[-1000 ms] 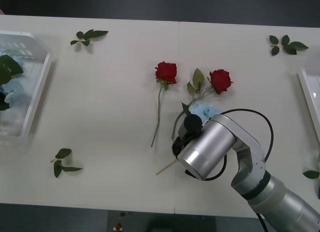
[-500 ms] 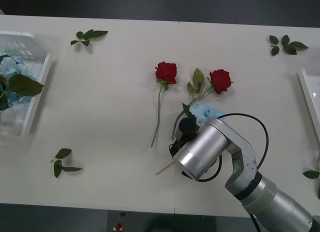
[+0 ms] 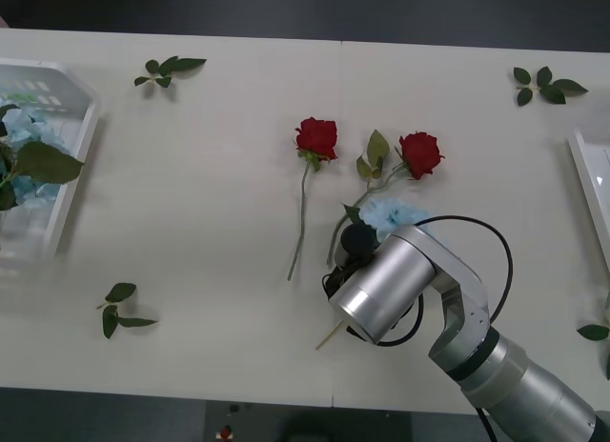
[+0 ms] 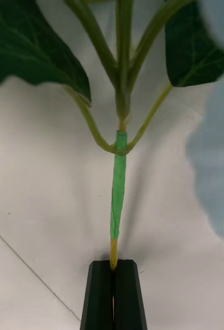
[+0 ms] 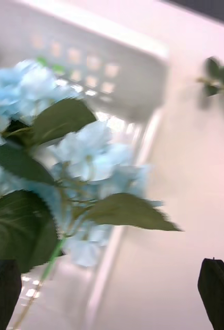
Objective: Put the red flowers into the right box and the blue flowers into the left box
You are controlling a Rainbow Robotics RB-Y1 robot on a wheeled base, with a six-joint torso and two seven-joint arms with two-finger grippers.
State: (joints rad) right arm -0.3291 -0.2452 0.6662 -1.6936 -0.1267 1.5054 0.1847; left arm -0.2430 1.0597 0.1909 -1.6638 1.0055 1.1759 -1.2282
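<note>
The right gripper (image 4: 113,268) sits near the table's (image 3: 210,175) front edge, right of centre, closed on the stem of a blue flower (image 3: 389,213); that flower's head lies just beyond it. Farther beyond stand two red flowers: one rose (image 3: 419,153) slightly to the right, touching the blue head's leaves, the other rose (image 3: 316,137) to the left, its stem running back alongside the gripper. The right box (image 3: 593,190) lies well off to its right at the table edge. Far to its left, the left box (image 3: 71,166) holds blue flowers (image 5: 86,154), with the left gripper (image 5: 109,294) spread wide above them.
</note>
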